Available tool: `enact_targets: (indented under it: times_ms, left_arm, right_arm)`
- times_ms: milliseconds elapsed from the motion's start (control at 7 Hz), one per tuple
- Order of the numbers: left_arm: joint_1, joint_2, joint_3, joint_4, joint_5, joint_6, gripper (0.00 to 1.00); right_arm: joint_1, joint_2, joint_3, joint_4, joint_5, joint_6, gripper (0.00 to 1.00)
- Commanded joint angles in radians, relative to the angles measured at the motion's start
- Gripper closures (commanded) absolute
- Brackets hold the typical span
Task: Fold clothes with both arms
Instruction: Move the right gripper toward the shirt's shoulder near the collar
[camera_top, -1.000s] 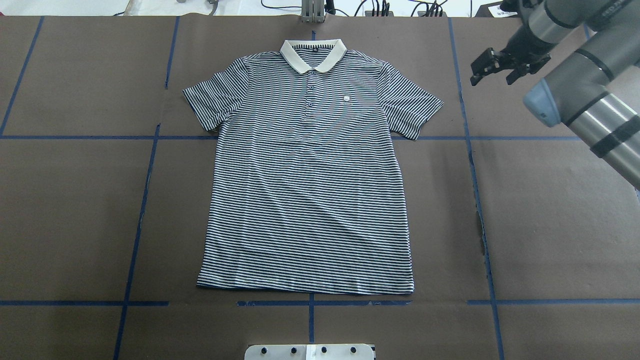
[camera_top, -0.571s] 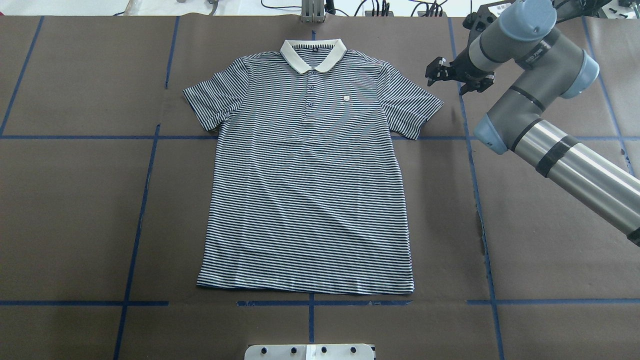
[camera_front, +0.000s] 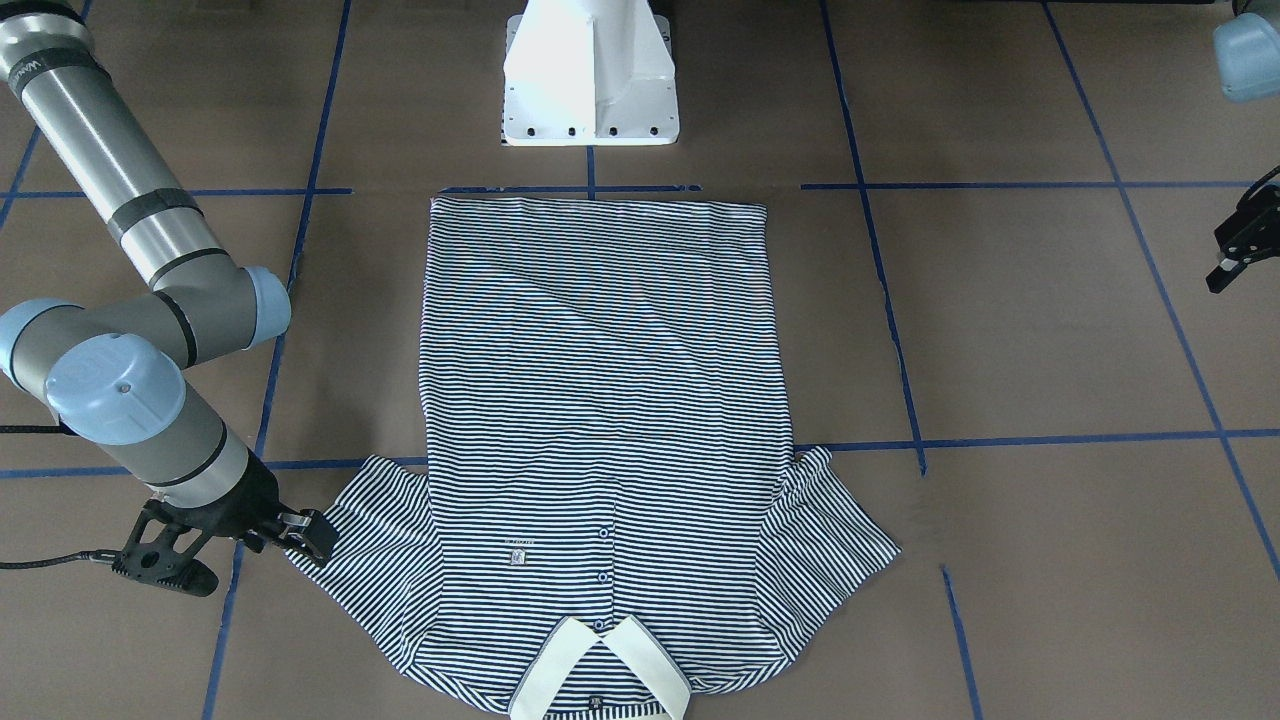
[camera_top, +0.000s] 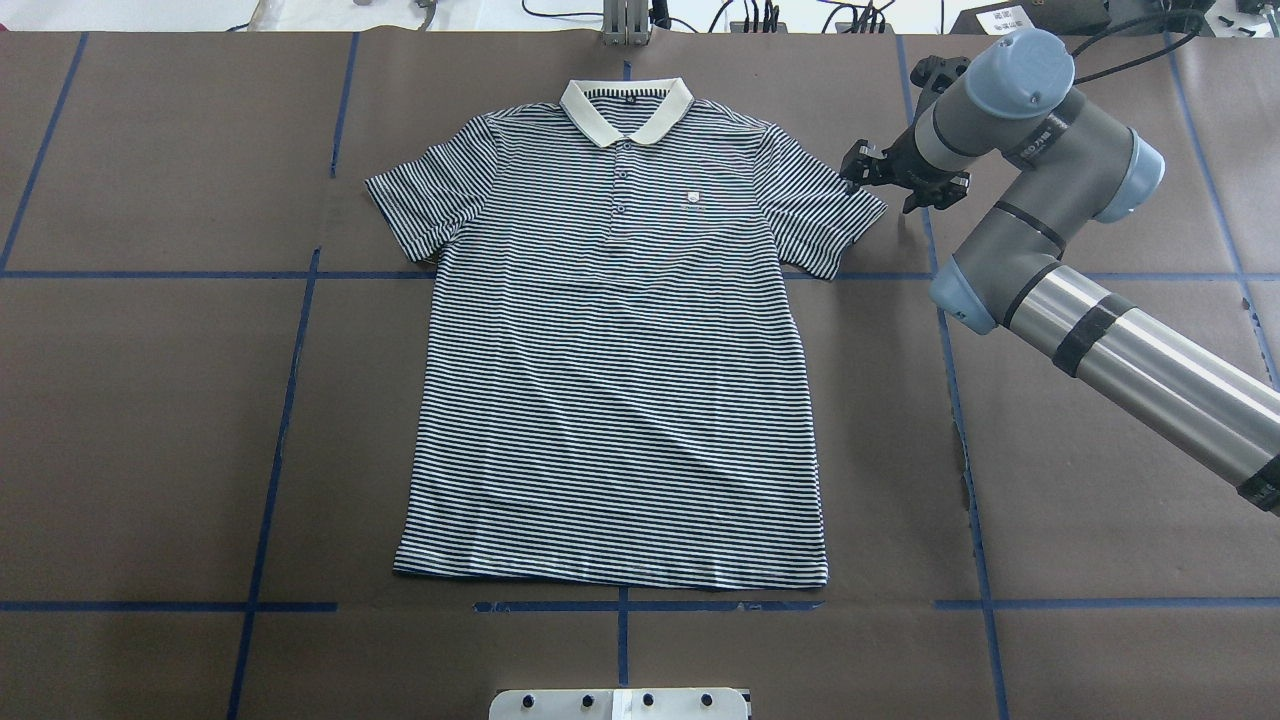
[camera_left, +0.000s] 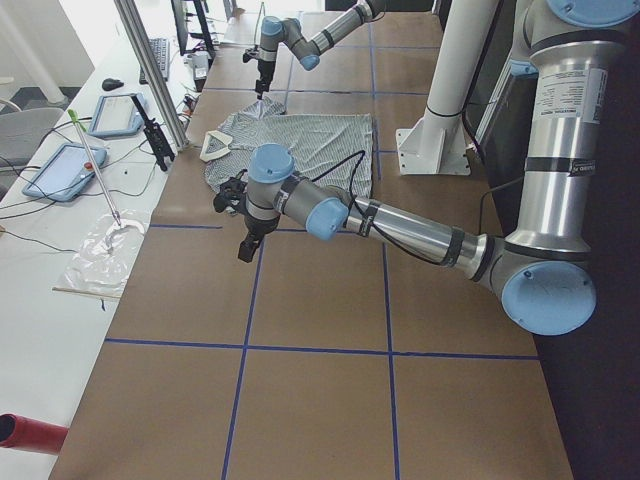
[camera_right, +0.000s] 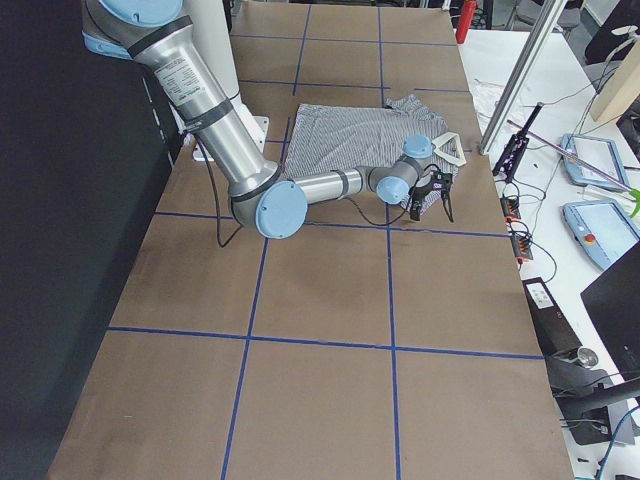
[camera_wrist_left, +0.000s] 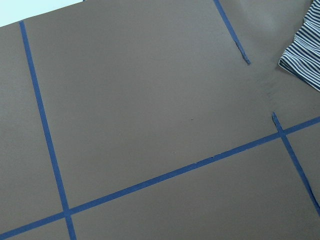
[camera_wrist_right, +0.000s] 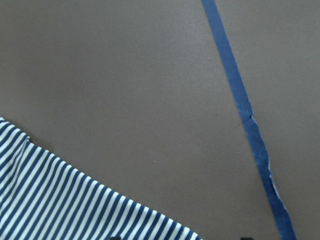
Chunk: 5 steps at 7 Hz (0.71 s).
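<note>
The striped polo shirt (camera_top: 620, 340) lies flat and face up on the brown table, its cream collar (camera_top: 626, 108) at the far side. It also shows in the front-facing view (camera_front: 600, 420). My right gripper (camera_top: 893, 178) is open and low at the outer edge of the shirt's right-hand sleeve (camera_top: 825, 215); in the front-facing view one finger (camera_front: 305, 532) reaches the sleeve hem. The right wrist view shows that sleeve (camera_wrist_right: 75, 205) just below the camera. My left gripper (camera_front: 1232, 255) hangs far out to the shirt's other side, above bare table; its jaws are not clear. The left wrist view catches a sleeve corner (camera_wrist_left: 305, 50).
The white pedestal base (camera_front: 590, 70) stands at the shirt's hem side. Blue tape lines (camera_top: 940, 330) grid the brown table cover. A side bench with tablets (camera_left: 115, 115) and a metal post (camera_left: 150, 70) runs along the far table edge.
My right arm has swung in from the right and come down, bringing its gripper from beside the table's far right to the edge of the shirt's sleeve. The shirt has not moved.
</note>
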Motion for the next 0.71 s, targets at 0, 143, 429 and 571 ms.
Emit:
enact_targets:
  times_ms: [0, 143, 429, 571]
  left_arm:
    - [0.000, 0.000, -0.001, 0.000, 0.000, 0.001, 0.00]
    - [0.000, 0.000, -0.004, 0.000, 0.000, 0.001, 0.00]
    - [0.000, 0.000, -0.012, 0.000, 0.000, -0.001, 0.00]
    - [0.000, 0.000, -0.013, 0.000, 0.002, -0.001, 0.00]
  right_arm:
    - [-0.003, -0.002, -0.005, 0.000, -0.001, 0.002, 0.58]
    - [-0.004, -0.004, -0.005, 0.000, -0.001, 0.002, 0.89]
    - [-0.005, -0.001, 0.014, -0.002, 0.003, 0.004, 1.00]
    - [-0.006, 0.007, 0.035, -0.016, 0.007, 0.005, 1.00]
